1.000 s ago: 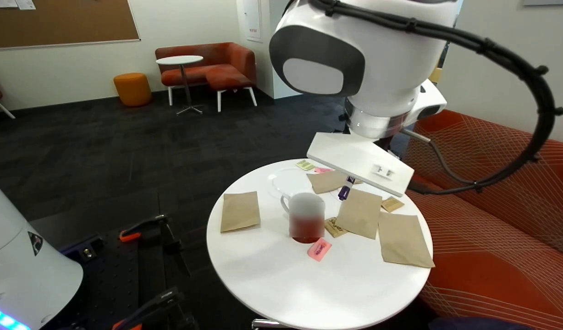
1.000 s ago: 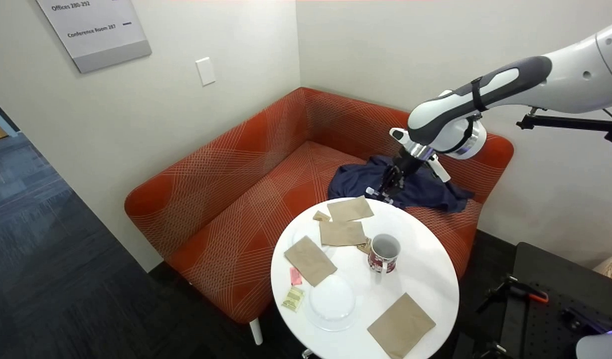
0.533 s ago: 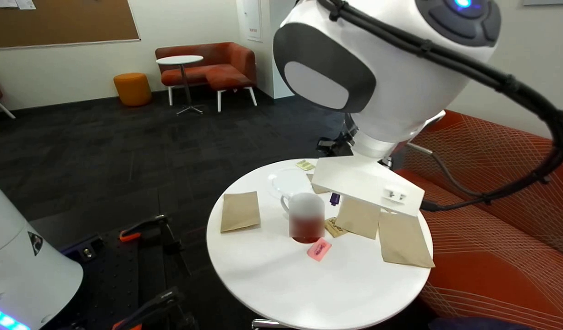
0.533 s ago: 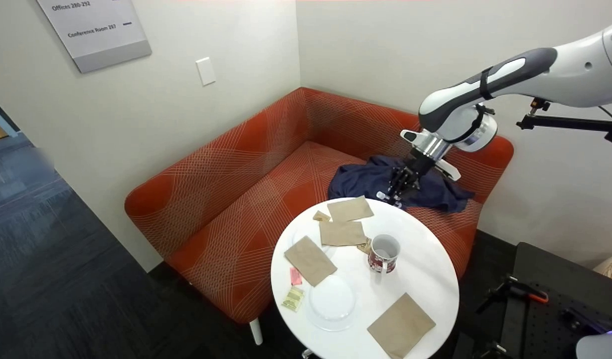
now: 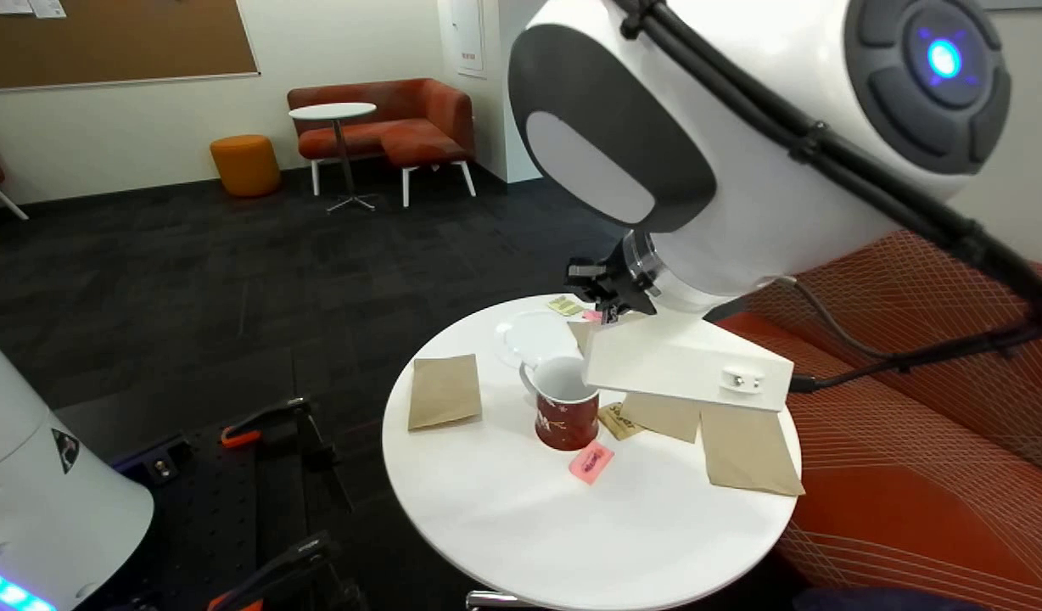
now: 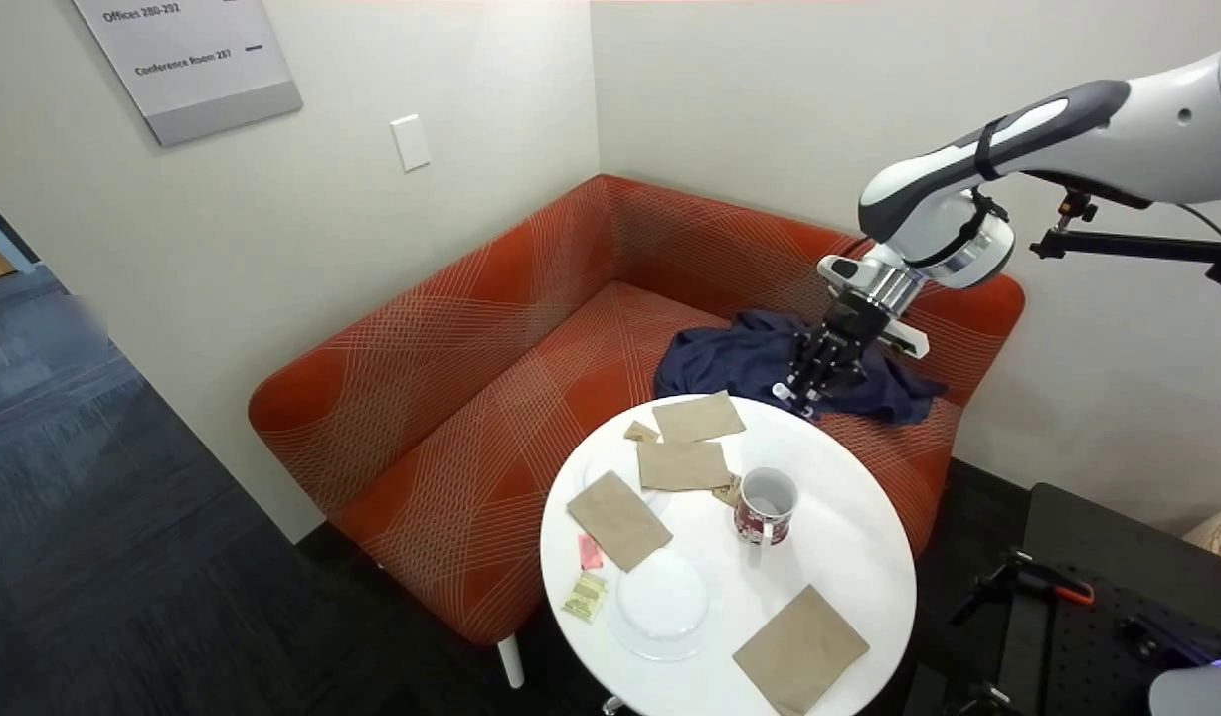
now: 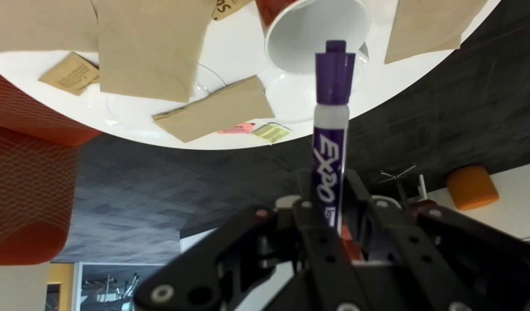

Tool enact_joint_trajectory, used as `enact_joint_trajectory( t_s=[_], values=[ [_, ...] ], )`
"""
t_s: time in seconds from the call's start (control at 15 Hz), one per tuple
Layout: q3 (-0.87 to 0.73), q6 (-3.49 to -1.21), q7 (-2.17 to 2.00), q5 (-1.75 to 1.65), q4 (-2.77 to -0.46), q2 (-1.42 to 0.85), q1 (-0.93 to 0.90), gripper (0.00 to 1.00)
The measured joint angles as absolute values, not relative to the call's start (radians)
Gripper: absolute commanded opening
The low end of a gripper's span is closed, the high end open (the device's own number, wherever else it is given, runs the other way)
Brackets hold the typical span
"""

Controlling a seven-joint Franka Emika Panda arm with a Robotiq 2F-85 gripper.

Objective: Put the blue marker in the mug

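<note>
The mug, dark red with a whitish inside, stands upright on the round table; it also shows in an exterior view. In the wrist view the mug is at the top with its opening facing the camera. My gripper is shut on the blue marker, a purple pen with a whitish band. The marker's capped end juts out from the fingers and overlaps the mug's opening in that view. The gripper is in the air, apart from the mug. In the exterior views the marker is hidden or cannot be made out.
The round white table bears tan paper squares, small packets and a clear plate. A white board on the wrist hangs close above the table. A red couch and navy cloth lie behind.
The gripper has moved and tilted with the marker, rightward in an exterior view. The marker's purple end, seen earlier below the white board, is now hidden there. The mug has not moved.
</note>
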State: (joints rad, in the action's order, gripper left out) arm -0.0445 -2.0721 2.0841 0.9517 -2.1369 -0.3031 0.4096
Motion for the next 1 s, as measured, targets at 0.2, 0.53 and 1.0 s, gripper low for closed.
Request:
enact_joint_trajectory(
  t_s=[0.2, 0.53, 1.0],
  values=[
    [-0.07, -2.003, 2.179, 0.988, -2.137, -0.303, 0.405, 0.05],
    [-0.123, -1.846, 2.325, 1.023, -2.137, -0.303, 0.406, 0.05],
    [-0.229, -1.666, 2.491, 1.002, -2.147, -0.303, 0.412, 0.2]
  ],
)
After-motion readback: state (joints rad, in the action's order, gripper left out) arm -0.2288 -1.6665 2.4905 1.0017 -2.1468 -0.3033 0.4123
